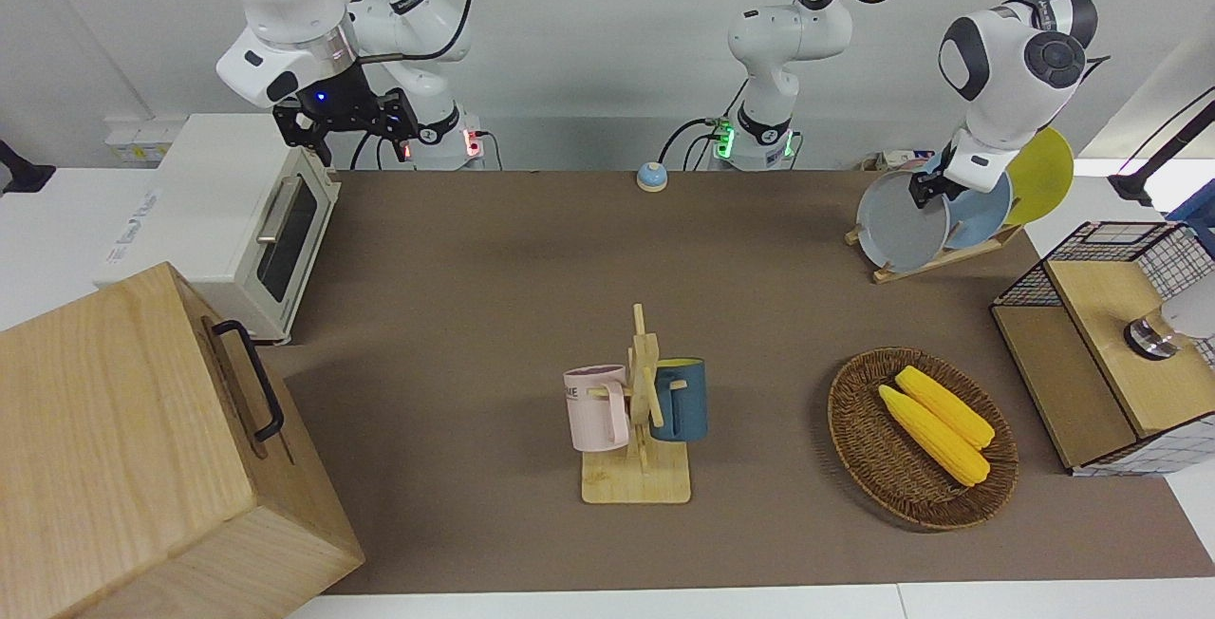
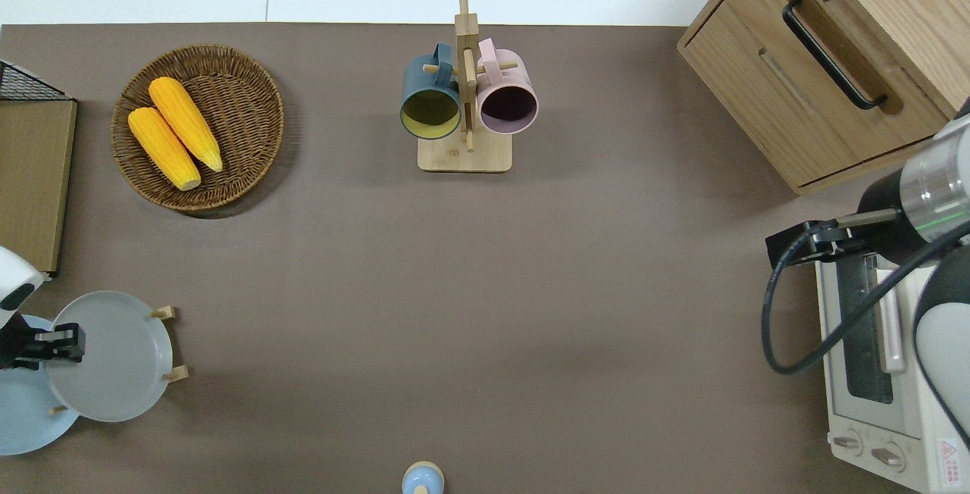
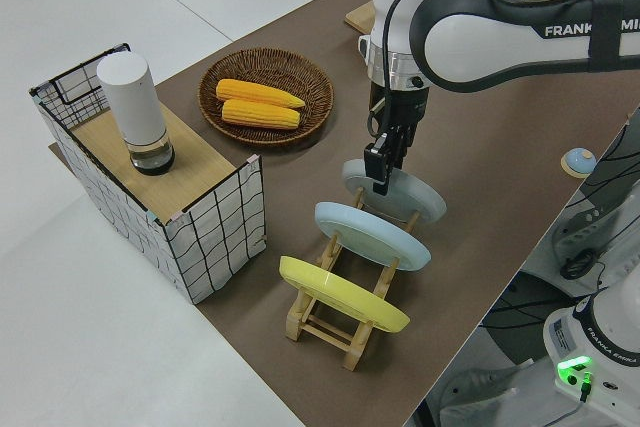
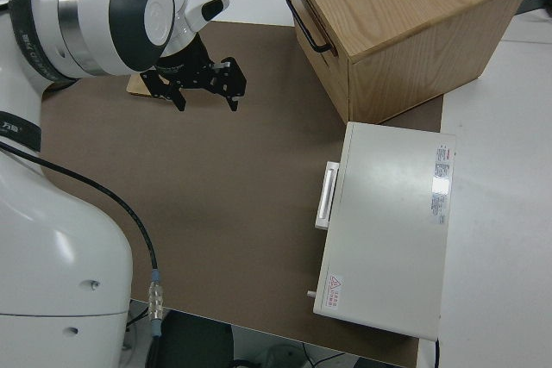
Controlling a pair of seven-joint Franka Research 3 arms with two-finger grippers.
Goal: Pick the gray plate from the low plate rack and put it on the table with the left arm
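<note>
The gray plate (image 1: 900, 222) leans in the slot of the low plate rack (image 1: 935, 260) that lies farthest from the left arm's end of the table (image 1: 475, 315). It also shows in the overhead view (image 2: 114, 361) and the left side view (image 3: 400, 195). My left gripper (image 1: 926, 189) points down at the plate's upper rim, as the overhead view (image 2: 59, 344) and left side view (image 3: 380, 175) show. The plate rests in the rack. My right gripper (image 4: 207, 102) is parked and open.
A light-blue plate (image 1: 982, 211) and a yellow plate (image 1: 1044, 173) fill the rack's other slots. A basket of corn (image 1: 921, 439), a mug stand (image 1: 638, 410), a wire crate (image 1: 1111, 344), a toaster oven (image 1: 237, 220) and a wooden cabinet (image 1: 142, 448) stand around the table.
</note>
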